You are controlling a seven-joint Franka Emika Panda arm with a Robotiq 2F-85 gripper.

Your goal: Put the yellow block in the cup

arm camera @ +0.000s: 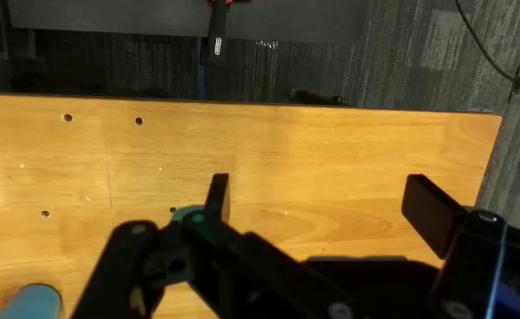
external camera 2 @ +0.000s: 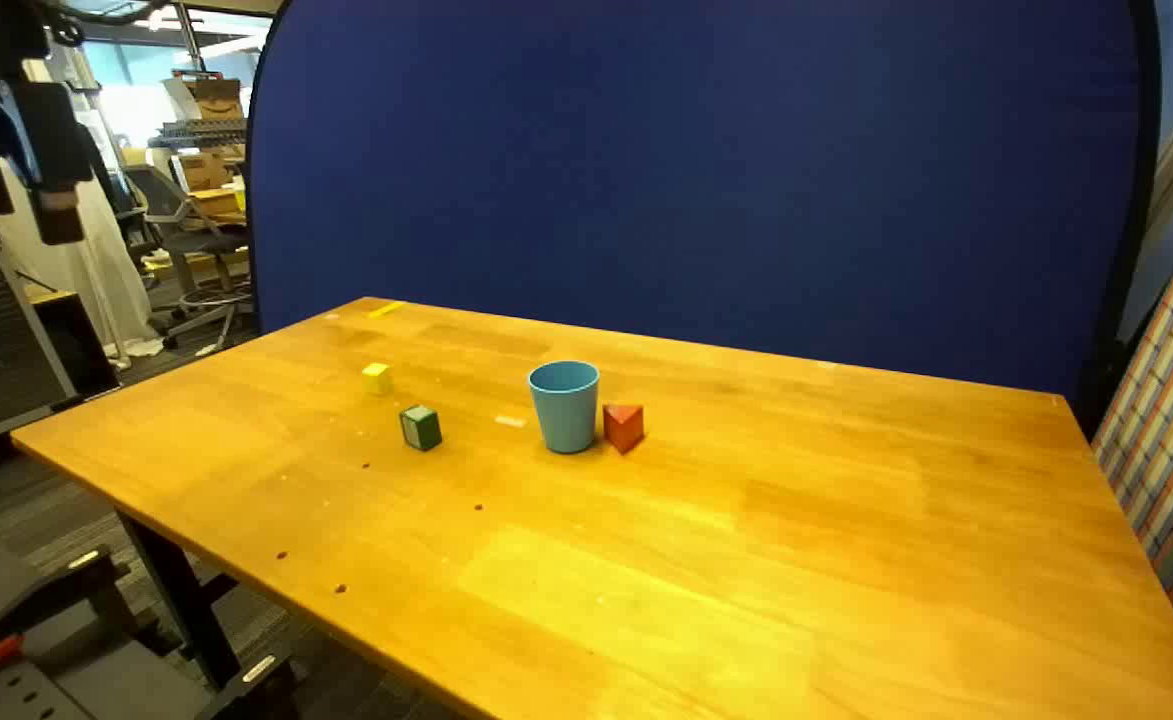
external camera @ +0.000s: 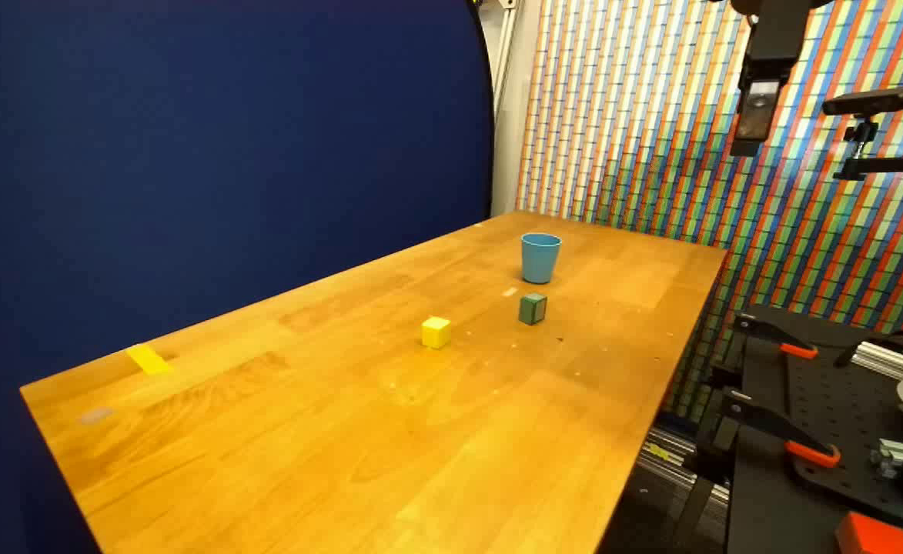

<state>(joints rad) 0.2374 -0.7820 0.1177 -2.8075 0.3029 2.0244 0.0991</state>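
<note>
Outside the cup (external camera: 540, 261), yellow block (external camera: 436, 332)

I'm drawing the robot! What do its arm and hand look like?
Its hand is mostly black, with two blocky fingers, bars and small round grey screws. I can't make out any writing. The arm above is cut off, so I can't tell its colour.

In an exterior view, a navy backdrop (external camera 2: 696, 170) spans upper center, an office chair (external camera 2: 202, 241) upper left. Gray carpet (arm camera: 443, 40) lies upper right in the wrist view.
</note>
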